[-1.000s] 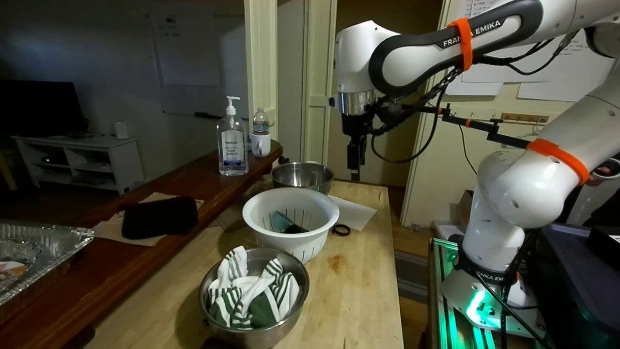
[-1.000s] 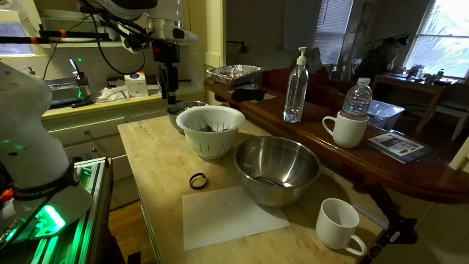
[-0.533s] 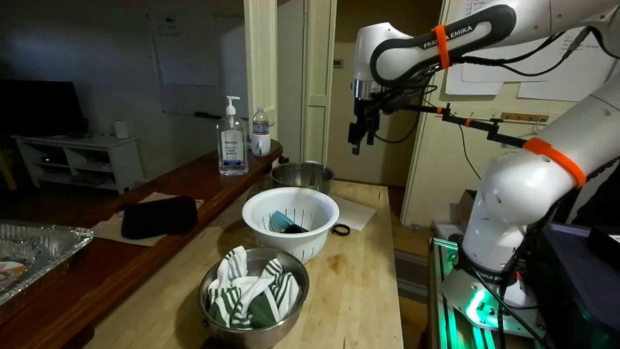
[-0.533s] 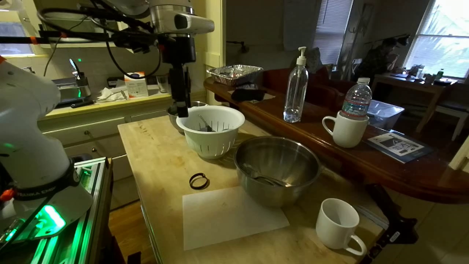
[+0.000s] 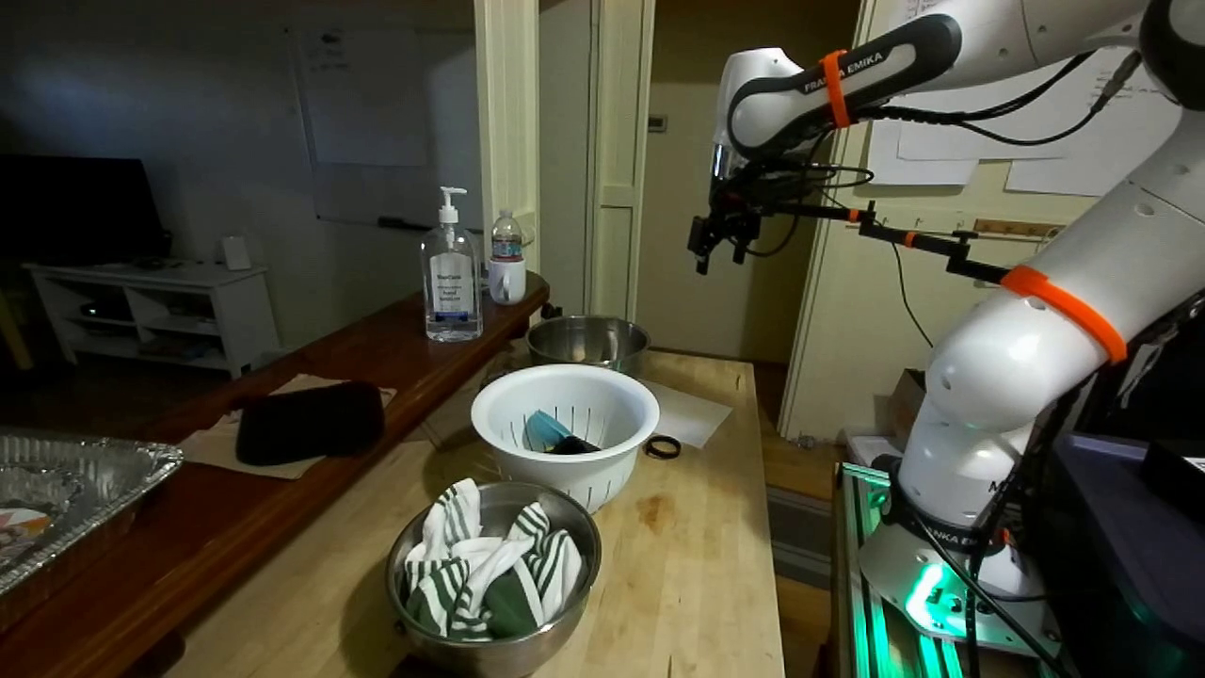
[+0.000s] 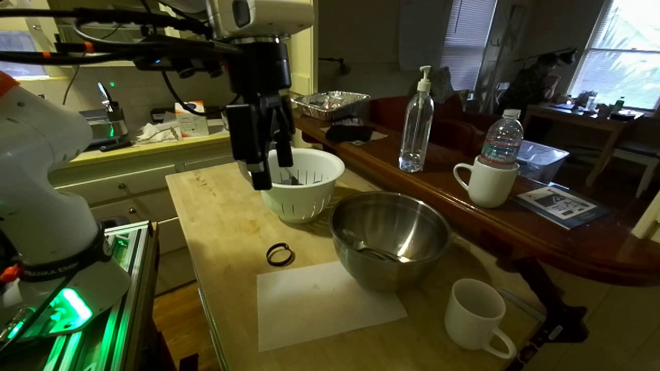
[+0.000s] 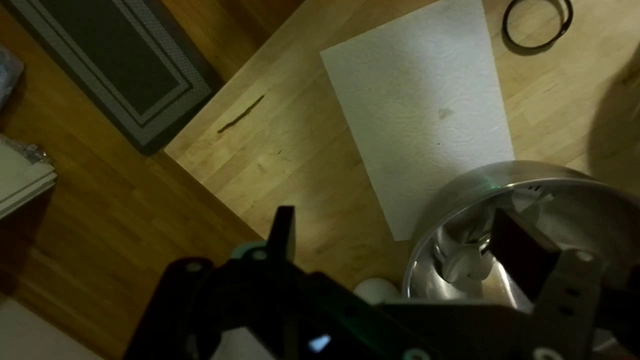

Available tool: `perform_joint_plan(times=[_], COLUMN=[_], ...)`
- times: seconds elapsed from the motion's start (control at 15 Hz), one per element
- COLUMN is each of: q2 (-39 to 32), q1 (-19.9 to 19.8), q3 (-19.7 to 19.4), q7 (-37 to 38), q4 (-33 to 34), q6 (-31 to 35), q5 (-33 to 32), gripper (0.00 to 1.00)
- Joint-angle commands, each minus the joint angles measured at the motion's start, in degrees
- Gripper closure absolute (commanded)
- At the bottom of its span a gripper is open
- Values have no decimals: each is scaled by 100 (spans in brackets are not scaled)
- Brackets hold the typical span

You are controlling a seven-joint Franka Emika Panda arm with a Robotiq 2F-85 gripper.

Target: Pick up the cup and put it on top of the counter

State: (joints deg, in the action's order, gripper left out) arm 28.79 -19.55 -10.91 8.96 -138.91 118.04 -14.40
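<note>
A white mug (image 6: 472, 314) stands upright on the pale wooden tabletop, beside a large steel bowl (image 6: 389, 273), its handle towards the near edge. In the wrist view a small part of the white mug (image 7: 375, 289) shows past the gripper. In an exterior view the steel bowl (image 5: 588, 350) hides most or all of it. The dark reddish-brown counter (image 6: 438, 183) runs higher alongside; it also shows in an exterior view (image 5: 377, 348). My gripper (image 6: 273, 172) is open and empty, in the air above the table; its fingers stand wide apart in the wrist view (image 7: 392, 232).
A white colander (image 6: 304, 201), a paper sheet (image 6: 319, 304) and a black ring (image 6: 280, 255) are on the table. A black clamp (image 6: 554, 314) is next to the mug. The counter bears a pump bottle (image 6: 415, 134), another mug (image 6: 490, 185) with a water bottle (image 6: 502, 136), and a foil tray (image 6: 332, 105).
My gripper has moved along the table towards the end where the mug stands, rising in an exterior view, and has turned so that both fingers show apart. The mug and bowls have not moved.
</note>
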Motion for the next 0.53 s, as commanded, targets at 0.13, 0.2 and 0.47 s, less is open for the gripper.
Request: perform_joint_plan(times=[0.13, 0.2, 0.47], q2=[-905, -1255, -2530], q1=[-349, -429, -579], q3=[-218, -341, -708], q7=[917, 1009, 1557], q4=[567, 826, 1947], q6=[636, 843, 1159], q5=[-57, -1, 325], gripper=[0, 0, 0])
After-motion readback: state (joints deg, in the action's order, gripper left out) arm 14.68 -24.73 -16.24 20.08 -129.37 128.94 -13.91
